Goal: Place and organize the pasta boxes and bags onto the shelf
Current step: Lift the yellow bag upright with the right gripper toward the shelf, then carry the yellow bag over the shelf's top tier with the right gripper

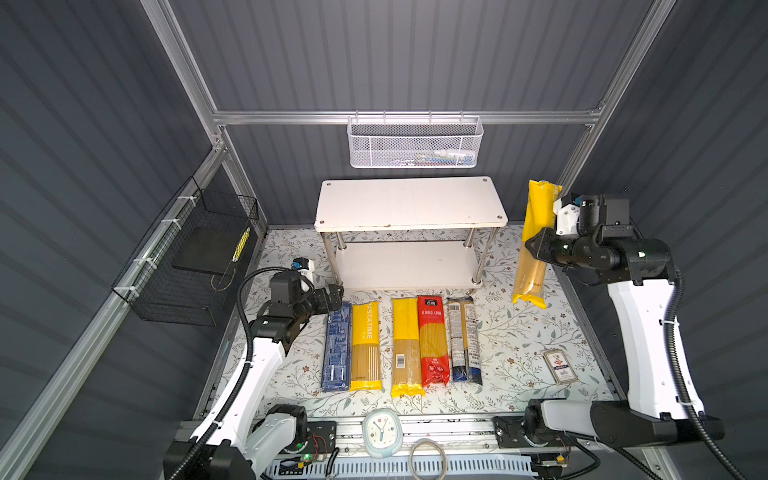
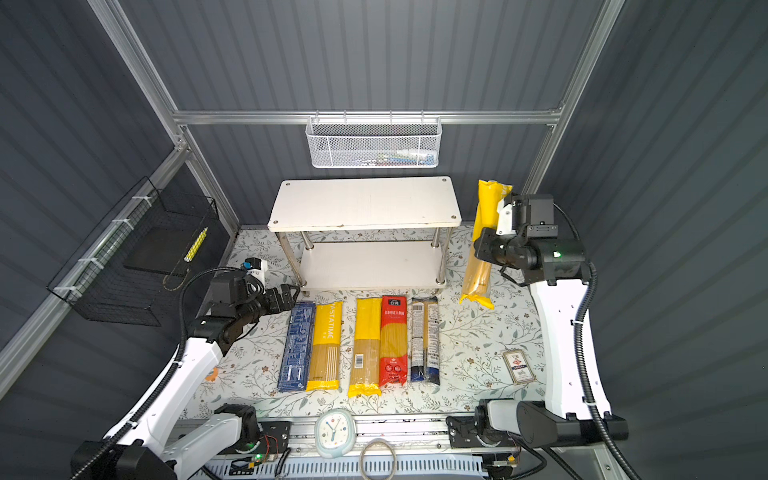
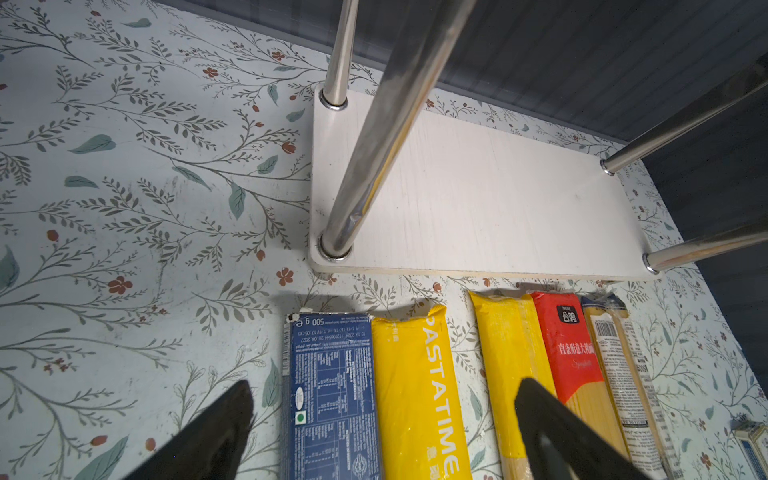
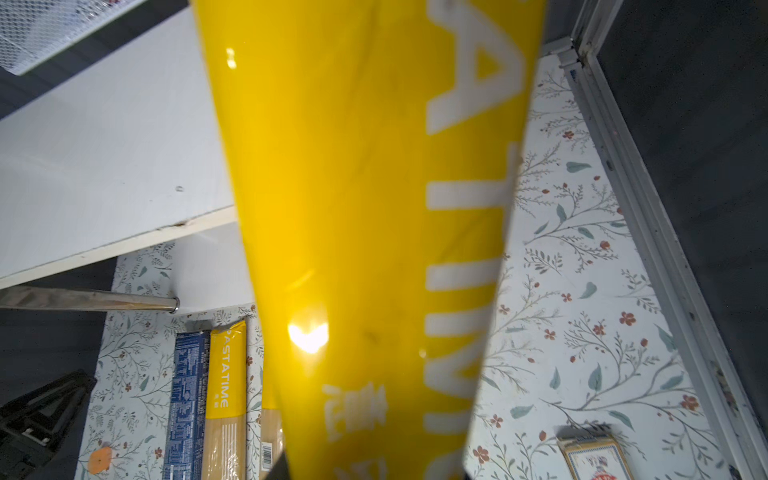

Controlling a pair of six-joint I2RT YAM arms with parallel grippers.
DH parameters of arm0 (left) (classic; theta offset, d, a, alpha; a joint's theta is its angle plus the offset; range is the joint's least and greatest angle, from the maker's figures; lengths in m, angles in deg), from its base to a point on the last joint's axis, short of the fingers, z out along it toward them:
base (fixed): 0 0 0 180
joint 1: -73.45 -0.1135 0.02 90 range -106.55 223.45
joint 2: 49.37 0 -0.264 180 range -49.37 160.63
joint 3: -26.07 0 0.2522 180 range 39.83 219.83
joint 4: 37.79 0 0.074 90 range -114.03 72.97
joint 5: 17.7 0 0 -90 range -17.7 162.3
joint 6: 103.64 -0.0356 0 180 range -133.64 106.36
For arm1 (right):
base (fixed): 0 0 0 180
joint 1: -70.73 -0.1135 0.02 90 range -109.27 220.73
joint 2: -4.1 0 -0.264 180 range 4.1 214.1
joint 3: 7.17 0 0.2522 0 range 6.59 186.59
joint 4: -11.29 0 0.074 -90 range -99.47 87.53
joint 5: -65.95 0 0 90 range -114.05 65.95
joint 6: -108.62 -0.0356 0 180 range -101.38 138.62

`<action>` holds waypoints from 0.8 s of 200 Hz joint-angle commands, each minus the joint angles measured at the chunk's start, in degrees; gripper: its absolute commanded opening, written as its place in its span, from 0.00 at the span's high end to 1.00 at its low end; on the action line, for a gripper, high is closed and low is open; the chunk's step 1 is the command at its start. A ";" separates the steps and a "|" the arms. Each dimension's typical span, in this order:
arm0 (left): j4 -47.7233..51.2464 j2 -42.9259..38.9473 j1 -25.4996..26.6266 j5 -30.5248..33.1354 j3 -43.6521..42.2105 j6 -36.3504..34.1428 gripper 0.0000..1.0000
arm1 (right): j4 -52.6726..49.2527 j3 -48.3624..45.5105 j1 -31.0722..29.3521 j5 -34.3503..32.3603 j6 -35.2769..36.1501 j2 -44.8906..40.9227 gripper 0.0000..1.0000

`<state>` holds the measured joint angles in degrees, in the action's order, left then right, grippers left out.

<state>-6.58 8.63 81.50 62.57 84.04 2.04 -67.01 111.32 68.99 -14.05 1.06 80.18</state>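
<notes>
I am pinching the held yellow bag [image 1: 537, 199] in my right end effector [image 1: 540, 247], with both fingers pressed tight on its middle. The bag is slanting with its far end tipped up, just to the right of the shelf [image 1: 409, 203]. Its top end is reaching about as high as the shelf's top board. Its bottom end is clear of the worktop [image 1: 519, 345]. The shelf is sitting to the left of my right end effector, and its boards are running long from side to side. My bag is slanting, so I am thinking it needs tipping flat and turning sideways to match a board before going across. My right arm is the nearer one for this. My left end effector [image 1: 336, 298] is hanging spread wide and holding nothing. It is waiting by the shelf's front left leg, just over the far end of the dark-blue box [image 1: 336, 349]. That box and the row of other bags [image 1: 405, 345] are lying flat in front of the shelf, with their long sides pointing toward it.
</notes>
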 commanded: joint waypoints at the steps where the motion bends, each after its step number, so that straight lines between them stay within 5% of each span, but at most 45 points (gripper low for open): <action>1: 1.06 -0.14 -0.19 -1.10 1.59 -0.74 0.01 | 8.52 3.35 0.24 6.52 -0.73 -0.24 0.86; 160: 2.85 -0.93 -0.06 -1.09 1.85 -0.41 0.01 | 19.24 32.51 -3.70 21.99 -6.77 26.67 0.87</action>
<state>-5.51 8.60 81.52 62.13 84.04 2.06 -55.51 137.70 65.47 2.19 -4.14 104.88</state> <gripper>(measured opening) 0.992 0.247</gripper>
